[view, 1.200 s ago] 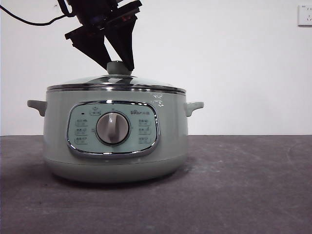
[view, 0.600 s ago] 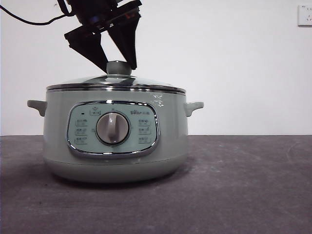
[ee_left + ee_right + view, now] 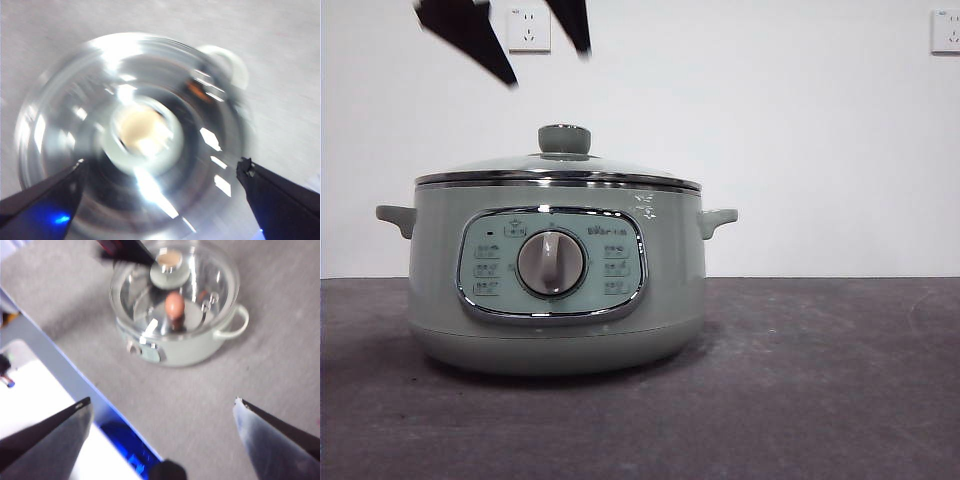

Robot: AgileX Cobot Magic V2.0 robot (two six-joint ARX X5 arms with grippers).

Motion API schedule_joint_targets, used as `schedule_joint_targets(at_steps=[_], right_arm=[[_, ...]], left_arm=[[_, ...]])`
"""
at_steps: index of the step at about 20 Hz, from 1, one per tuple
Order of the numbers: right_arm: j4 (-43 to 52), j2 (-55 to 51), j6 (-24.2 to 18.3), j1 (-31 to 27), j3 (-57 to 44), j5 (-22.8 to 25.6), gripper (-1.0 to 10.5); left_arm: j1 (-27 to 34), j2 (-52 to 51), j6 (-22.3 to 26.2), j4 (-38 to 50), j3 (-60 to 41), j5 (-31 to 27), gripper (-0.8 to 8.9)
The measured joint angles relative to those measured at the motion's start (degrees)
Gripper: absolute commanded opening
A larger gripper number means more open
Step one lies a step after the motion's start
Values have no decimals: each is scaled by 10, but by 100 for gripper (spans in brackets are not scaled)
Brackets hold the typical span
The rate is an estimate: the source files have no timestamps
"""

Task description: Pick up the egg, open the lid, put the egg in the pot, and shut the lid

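Note:
The sage-green pot [image 3: 556, 290] stands on the table with its glass lid [image 3: 556, 170] seated on the rim and the knob [image 3: 564, 139] free. My left gripper [image 3: 548, 60] hangs open well above the knob, touching nothing. Its wrist view looks down, blurred, on the lid [image 3: 60, 125] and knob [image 3: 142, 129] between spread jaws [image 3: 162, 167]. The right gripper [image 3: 162, 402] is open, high and off to the side of the pot [image 3: 185, 352]. Through the lid [image 3: 210, 270] the right wrist view shows the reddish-brown egg [image 3: 174, 305] inside the pot.
Two wall sockets [image 3: 529, 27] [image 3: 945, 30] sit on the white wall behind. Dark grey tabletop [image 3: 800, 380] spreads around the pot. The right wrist view shows a white surface with a blue edge [image 3: 35, 390] beside the table.
The left gripper was closed around the lid's knob, then opened and rose well clear of it. The lid has stayed on the pot.

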Motion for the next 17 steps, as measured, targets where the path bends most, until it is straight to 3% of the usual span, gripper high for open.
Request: schedule_joint_targets(at_steps=[3,5,6,7,8,17], right_arm=[[-19,10,0,0,0,0,465],[-23,12,0,0,0,0,309],[-24,12,0,0,0,0,167],[-24,12,0,0,0,0,25],[-24,12,0,0,0,0,-12],[-24,12,4,0,0,0,1]], left_arm=[[0,-44,0,-73,24,73,501],[0,-75,0,-106,24,118,484],[0,-90,0,-117,24,130,369],[0,-104,0,-127,24,134,172],[0,-118,2,-140,24,134,-38],[0,-158,19,-142,24,133,-3]])
